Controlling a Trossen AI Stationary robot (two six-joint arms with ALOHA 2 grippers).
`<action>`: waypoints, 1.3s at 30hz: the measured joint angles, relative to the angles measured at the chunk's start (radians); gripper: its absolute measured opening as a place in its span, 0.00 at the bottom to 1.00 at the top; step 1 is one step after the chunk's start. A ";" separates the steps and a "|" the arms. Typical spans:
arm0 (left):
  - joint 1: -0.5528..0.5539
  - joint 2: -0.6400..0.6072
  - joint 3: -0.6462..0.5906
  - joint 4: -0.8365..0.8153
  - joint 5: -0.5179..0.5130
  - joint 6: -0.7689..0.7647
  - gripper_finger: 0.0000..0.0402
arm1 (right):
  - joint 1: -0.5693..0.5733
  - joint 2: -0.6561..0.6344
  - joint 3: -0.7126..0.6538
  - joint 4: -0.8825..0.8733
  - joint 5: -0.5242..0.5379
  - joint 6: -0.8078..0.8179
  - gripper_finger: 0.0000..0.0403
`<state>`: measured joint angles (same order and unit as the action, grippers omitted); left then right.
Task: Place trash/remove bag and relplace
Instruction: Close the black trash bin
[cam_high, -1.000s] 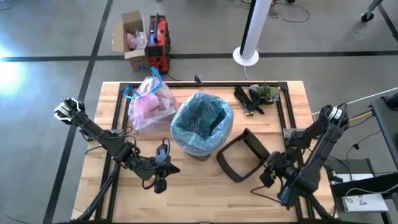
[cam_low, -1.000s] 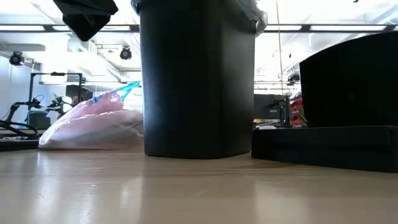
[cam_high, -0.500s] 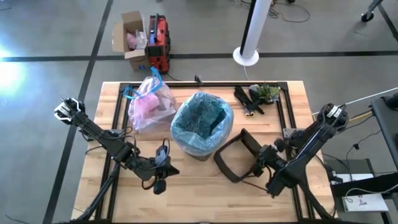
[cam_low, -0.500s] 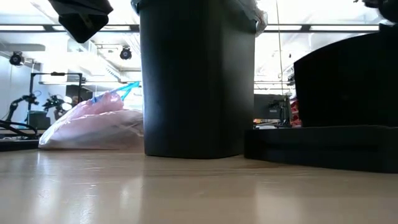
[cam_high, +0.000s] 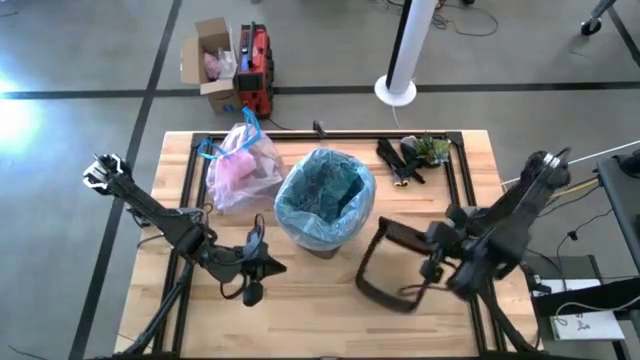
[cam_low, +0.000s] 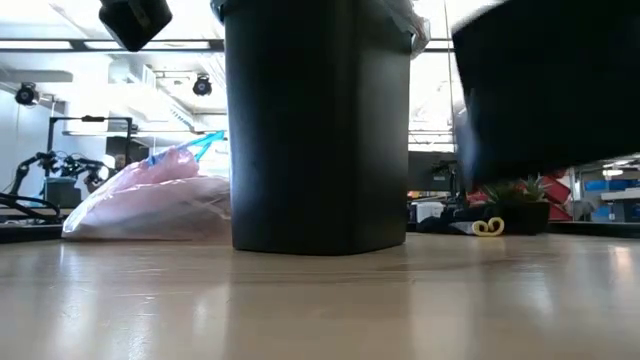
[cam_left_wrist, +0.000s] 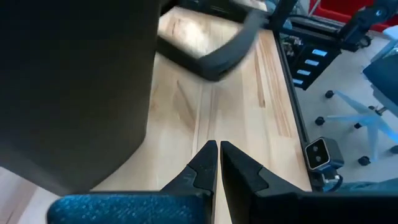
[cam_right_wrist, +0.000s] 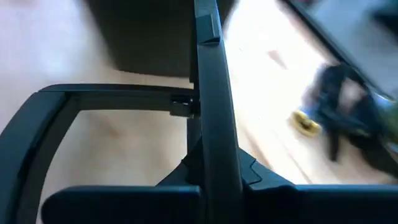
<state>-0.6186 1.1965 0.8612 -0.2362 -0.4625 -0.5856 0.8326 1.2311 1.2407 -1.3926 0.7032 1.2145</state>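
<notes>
1. A black trash bin stood mid-table, lined with a crinkly light blue bag folded over its rim.
2. Left of it and touching lay the tied pink bag with blue ties, stuffed full; its contents could not be made out.
3. The right gripper was clamped on one side of the black rectangular bin rim frame, which was clear of the table, right of the bin.
4. The left gripper hung near the bin's near-left side, fingers together, holding nothing.
5. A black-and-green clump sat at the far right.
</notes>
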 joint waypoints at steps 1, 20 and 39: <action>0.000 -0.009 0.000 -0.009 0.000 0.000 0.01 | 0.000 -0.027 0.044 0.013 -0.040 -0.054 0.00; 0.000 -0.099 0.008 -0.029 -0.064 0.015 0.01 | -0.105 0.020 0.640 0.450 0.505 -0.894 0.00; -0.006 -0.137 0.245 -0.189 0.011 -0.001 0.01 | -0.639 0.296 0.804 0.531 0.103 -1.068 0.00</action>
<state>-0.6242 1.0595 1.1060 -0.4257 -0.4512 -0.5870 0.1932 1.5269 2.0449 -0.8615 0.8066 0.1463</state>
